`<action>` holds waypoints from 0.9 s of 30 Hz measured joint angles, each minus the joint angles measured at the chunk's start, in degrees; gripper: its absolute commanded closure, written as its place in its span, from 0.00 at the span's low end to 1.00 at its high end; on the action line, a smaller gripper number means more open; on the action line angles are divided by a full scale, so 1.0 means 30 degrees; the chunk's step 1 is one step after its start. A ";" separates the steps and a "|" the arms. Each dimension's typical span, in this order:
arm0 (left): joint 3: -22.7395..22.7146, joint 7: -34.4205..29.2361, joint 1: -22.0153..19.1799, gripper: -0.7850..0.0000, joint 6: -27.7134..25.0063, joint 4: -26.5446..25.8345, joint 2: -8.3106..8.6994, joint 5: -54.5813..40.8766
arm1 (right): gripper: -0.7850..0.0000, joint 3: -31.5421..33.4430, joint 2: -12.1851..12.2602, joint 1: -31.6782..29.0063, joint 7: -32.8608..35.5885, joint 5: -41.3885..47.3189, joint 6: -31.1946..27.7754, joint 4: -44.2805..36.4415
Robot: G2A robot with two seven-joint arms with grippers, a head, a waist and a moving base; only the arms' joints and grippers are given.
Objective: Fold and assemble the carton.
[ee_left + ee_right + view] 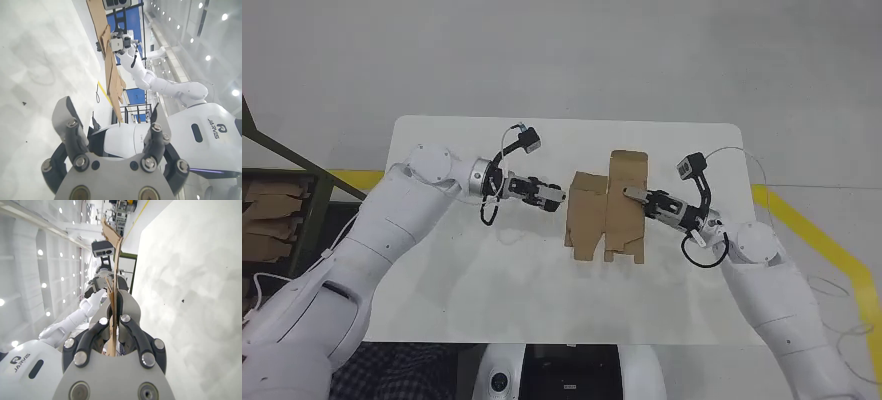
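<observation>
A: Start at the jaws. What has the right gripper (114,297) got?

B: It is clamped on the carton (117,256). The flattened board runs edge-on between its fingers, which reach in from the edge nearest that arm.

A: And the left gripper (111,107)?

B: Jaws wide apart, nothing between them. From above it sits just beside the carton's opposite edge. It is near, but as far as I can tell not touching.

A: So which way does the board lie from those open jaws?

B: Straight ahead of them, toward the right arm. The two grippers face each other across the carton's short width.

A: Long axis?

B: It runs away from the robot's body, crosswise to the line between the grippers. The end with one flap standing out farther points away from the robot, and the notched flaps point back toward it.

A: Is it resting on the table (492,290)?

B: It lies roughly parallel to the table, over its middle. The wrist views suggest it is held up off the surface, though I can't be sure.

A: Next move, then?

B: My judgement — the left gripper is free and nearest the loose edge, so it would go straight forward and close there. The edge is thin, so a small height error could miss it.
</observation>
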 measured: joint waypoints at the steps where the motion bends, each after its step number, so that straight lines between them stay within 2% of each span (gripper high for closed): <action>1: -0.0201 0.0161 0.0165 0.00 -0.0158 0.0015 0.0063 -0.0104 | 1.00 0.0160 0.0007 -0.0215 -0.0540 0.0115 0.0235 -0.0211; 7: -0.1243 0.1385 0.1067 0.00 -0.0689 0.0135 0.0245 -0.0649 | 1.00 0.0873 -0.0008 -0.1667 -0.4998 -0.0736 0.1590 -0.1930; 15: -0.1247 0.3984 0.1749 0.00 -0.0225 -0.0660 -0.0091 -0.0078 | 1.00 -0.0068 -0.0422 -0.2956 -1.0761 -0.2257 0.3118 -0.4144; 20: -0.0823 0.5583 0.1854 0.00 0.0515 -0.0941 -0.0399 0.1185 | 1.00 -0.0818 -0.0701 -0.3252 -1.3032 -0.3178 0.3347 -0.4954; 24: -0.0688 0.5815 0.1922 0.00 0.0814 -0.0935 -0.0645 0.0986 | 1.00 -0.1158 -0.0864 -0.3470 -1.4393 -0.4187 0.3352 -0.5421; 25: -0.0649 0.5809 0.1921 0.07 0.0827 -0.0923 -0.0703 0.0950 | 1.00 -0.1215 -0.0894 -0.3510 -1.4595 -0.4393 0.3356 -0.5502; 26: -0.0611 0.5815 0.1916 0.41 0.0830 -0.0906 -0.0761 0.0937 | 1.00 -0.1265 -0.0922 -0.3546 -1.4772 -0.4591 0.3356 -0.5572; 27: -0.0569 0.5863 0.1913 0.63 0.0838 -0.0877 -0.0836 0.0920 | 1.00 -0.1330 -0.0960 -0.3592 -1.4979 -0.4806 0.3359 -0.5647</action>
